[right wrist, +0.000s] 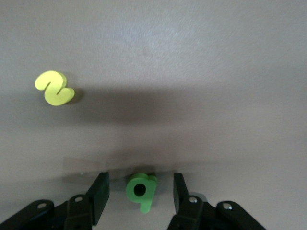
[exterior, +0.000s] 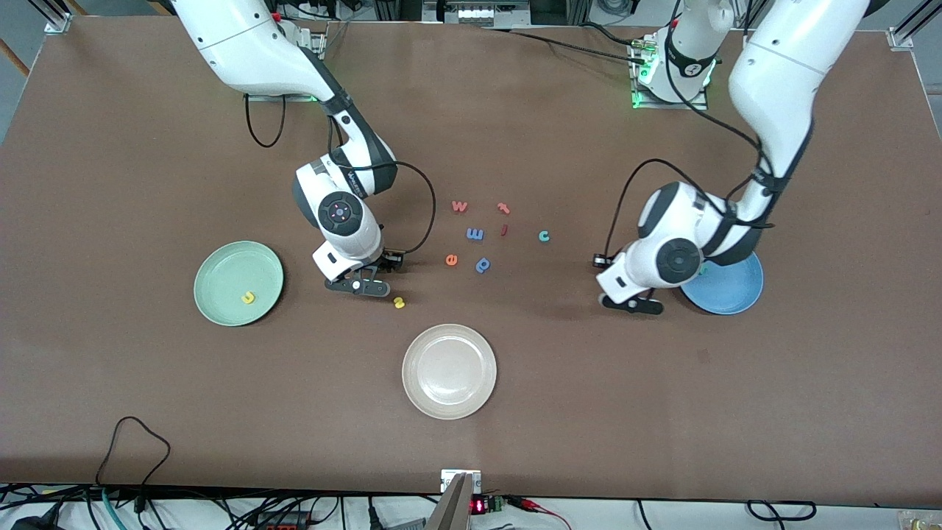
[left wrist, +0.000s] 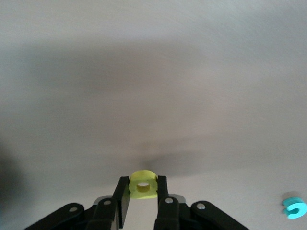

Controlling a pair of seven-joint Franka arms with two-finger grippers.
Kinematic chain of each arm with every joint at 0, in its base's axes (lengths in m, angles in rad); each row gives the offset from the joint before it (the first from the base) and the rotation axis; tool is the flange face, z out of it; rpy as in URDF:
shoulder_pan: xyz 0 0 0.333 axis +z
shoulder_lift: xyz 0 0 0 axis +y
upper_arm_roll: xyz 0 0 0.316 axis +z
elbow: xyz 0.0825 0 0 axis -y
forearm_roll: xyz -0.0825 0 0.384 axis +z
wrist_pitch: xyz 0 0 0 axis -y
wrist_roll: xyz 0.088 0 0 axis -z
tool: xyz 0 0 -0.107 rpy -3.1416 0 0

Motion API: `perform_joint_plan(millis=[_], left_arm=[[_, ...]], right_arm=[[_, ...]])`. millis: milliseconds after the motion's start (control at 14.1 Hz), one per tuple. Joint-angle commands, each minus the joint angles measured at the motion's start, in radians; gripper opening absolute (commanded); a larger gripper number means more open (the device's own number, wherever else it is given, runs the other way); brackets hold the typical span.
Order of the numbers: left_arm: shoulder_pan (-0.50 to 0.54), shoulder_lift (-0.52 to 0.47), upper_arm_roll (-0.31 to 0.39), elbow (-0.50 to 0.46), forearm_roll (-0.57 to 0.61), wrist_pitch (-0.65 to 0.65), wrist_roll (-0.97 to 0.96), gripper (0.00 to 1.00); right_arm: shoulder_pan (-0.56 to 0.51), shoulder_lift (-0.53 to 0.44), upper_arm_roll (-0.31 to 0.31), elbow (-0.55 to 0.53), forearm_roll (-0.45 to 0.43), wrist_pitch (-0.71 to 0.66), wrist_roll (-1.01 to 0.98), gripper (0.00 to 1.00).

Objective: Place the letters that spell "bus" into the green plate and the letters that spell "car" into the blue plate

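Note:
My left gripper (left wrist: 143, 185) is shut on the yellow "a" (left wrist: 143, 178). In the front view this gripper (exterior: 633, 303) is beside the blue plate (exterior: 732, 291), toward the right arm's end. My right gripper (right wrist: 140, 184) is open, its fingers either side of the green "b" (right wrist: 141, 190) and apart from it. In the front view it (exterior: 360, 287) hides the "b". The yellow "s" (exterior: 399, 302) (right wrist: 54, 87) lies on the table beside it. The yellow "u" (exterior: 249, 297) lies in the green plate (exterior: 221, 265). The teal "c" (exterior: 544, 235) lies among the loose letters.
A cream-white plate (exterior: 449, 401) stands nearer the front camera, mid-table. Loose letters lie between the arms: "w" (exterior: 459, 206), red "t" (exterior: 503, 208), blue "m" (exterior: 475, 234), red "j" (exterior: 504, 230), orange "e" (exterior: 451, 259), blue "p" (exterior: 483, 265). A teal letter (left wrist: 293, 207) shows in the left wrist view.

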Motion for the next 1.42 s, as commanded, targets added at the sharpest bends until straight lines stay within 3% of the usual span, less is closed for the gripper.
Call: perform_joint_plan(millis=[0, 283, 496, 709, 992, 1063, 1134, 1205, 1346], left_arm=[[0.142, -0.063, -0.005, -0.015, 0.041, -0.06, 0.013, 0.08], [0.272, -0.061, -0.007, -0.019, 0.08, -0.072, 0.1, 0.08], [0.332, -0.048, -0.005, -0.025, 0.081, -0.065, 0.151, 0.09], [0.36, -0.005, -0.005, -0.025, 0.109, -0.057, 0.154, 0.17], [0.377, 0.014, -0.007, -0.027, 0.144, -0.051, 0.155, 0.2], [0.377, 0.012, -0.008, -0.027, 0.144, -0.055, 0.154, 0.38], [0.376, 0.008, -0.011, -0.027, 0.144, -0.058, 0.154, 0.79], [0.374, 0.0, -0.02, -0.021, 0.144, -0.071, 0.152, 1.0], [0.375, -0.044, -0.077, -0.004, 0.143, -0.142, 0.152, 1.0]], right_arm=[[0.013, 0.013, -0.006, 0.015, 0.014, 0.002, 0.014, 0.6], [0.011, 0.013, -0.006, 0.013, 0.014, -0.002, 0.014, 0.55], [0.008, 0.012, -0.006, 0.013, 0.014, -0.004, 0.012, 0.37], [0.005, 0.01, -0.006, 0.013, 0.012, -0.007, 0.009, 0.3], [-0.001, 0.003, -0.007, 0.015, 0.012, -0.008, -0.008, 0.11], [-0.004, -0.005, -0.01, 0.021, 0.01, -0.01, -0.02, 0.08], [-0.022, -0.023, -0.01, 0.021, 0.006, -0.014, -0.046, 0.06], [-0.056, -0.048, -0.01, 0.021, 0.006, -0.036, -0.093, 0.05], [-0.131, -0.104, -0.01, 0.021, 0.004, -0.103, -0.205, 0.05]])
